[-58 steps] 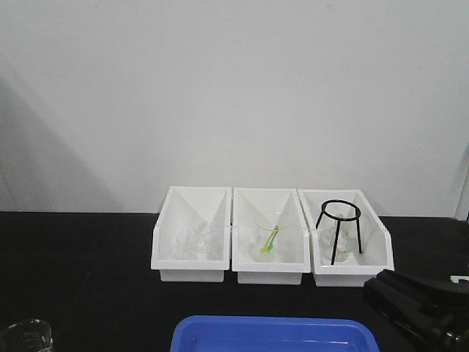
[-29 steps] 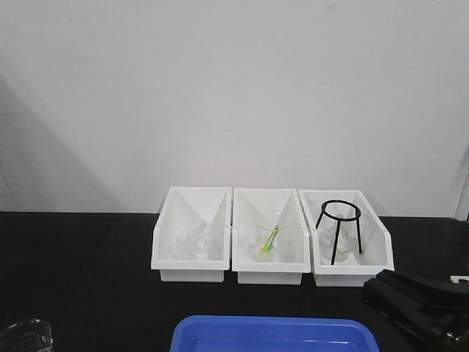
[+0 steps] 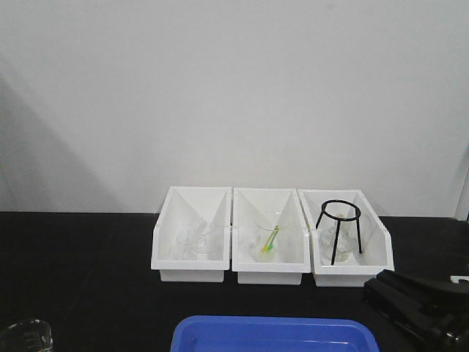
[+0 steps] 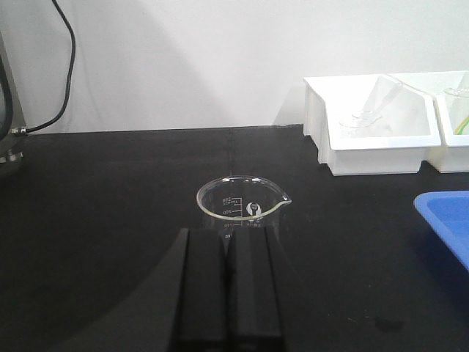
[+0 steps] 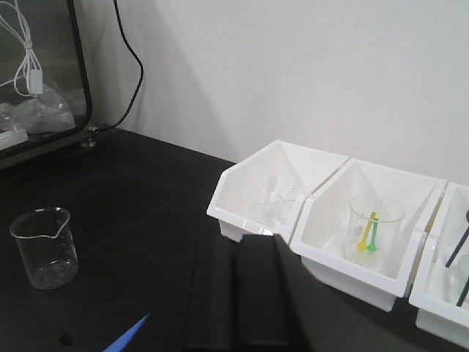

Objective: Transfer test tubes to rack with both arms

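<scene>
Three white bins are sitting side by side at the far edge of the black desk (image 3: pixel 88 279), against a plain white wall (image 3: pixel 234 88). The left bin (image 3: pixel 192 242) is holding clear glassware too blurred to identify. The middle bin (image 3: pixel 270 238) is holding a clear beaker with a yellow and a green stick (image 3: pixel 270 242) leaning inside it. The right bin (image 3: pixel 352 238) is housing a black wire tripod ring (image 3: pixel 338 220) standing upright. A blue tray (image 3: pixel 271 334) is lying at the near edge, centred. A squat spouted beaker (image 4: pixel 240 207) is standing on the near left of the desk, well apart from the bins. A black cable (image 4: pixel 62 66) is hanging down the wall at the far left.
</scene>
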Controlling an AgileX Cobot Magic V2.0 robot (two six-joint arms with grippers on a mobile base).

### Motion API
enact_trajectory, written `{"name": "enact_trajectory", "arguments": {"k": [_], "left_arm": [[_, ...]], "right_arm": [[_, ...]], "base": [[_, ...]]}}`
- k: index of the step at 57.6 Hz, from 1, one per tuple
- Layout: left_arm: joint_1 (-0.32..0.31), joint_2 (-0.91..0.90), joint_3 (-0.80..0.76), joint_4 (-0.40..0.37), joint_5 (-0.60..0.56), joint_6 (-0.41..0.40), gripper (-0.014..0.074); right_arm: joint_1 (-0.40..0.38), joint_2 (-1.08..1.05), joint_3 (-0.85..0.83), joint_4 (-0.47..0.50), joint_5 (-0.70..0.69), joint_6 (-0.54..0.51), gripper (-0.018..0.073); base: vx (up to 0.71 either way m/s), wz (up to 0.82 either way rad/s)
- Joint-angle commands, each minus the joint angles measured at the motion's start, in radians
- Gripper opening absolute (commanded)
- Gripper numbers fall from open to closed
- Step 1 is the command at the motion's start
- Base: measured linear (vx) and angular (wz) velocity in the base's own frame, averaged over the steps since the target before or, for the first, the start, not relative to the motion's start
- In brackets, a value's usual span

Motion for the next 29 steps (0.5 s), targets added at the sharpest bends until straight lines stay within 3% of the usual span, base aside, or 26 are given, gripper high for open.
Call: {"name": "enact_trajectory", "arguments": {"k": [1,25,29], "left_arm": [[0.002,-0.019,0.027,-0.007,-0.087,-0.007,-0.0015],[0.002,-0.019,0.027,-0.007,-0.087,-0.007,-0.0015],[0.002,-0.019,0.027,-0.007,-0.087,-0.007,-0.0015]], "right_arm": [[0.000,-0.005,-0.030,0.022,-0.015,-0.001,-0.0007],[0.000,-0.005,-0.030,0.019,-0.003,-0.025,-0.0007],[0.000,0.005,-0.029,0.059,-0.004,-0.025,-0.0007]], "base": [[0.00,0.00],[0.00,0.00],[0.00,0.00]]}}
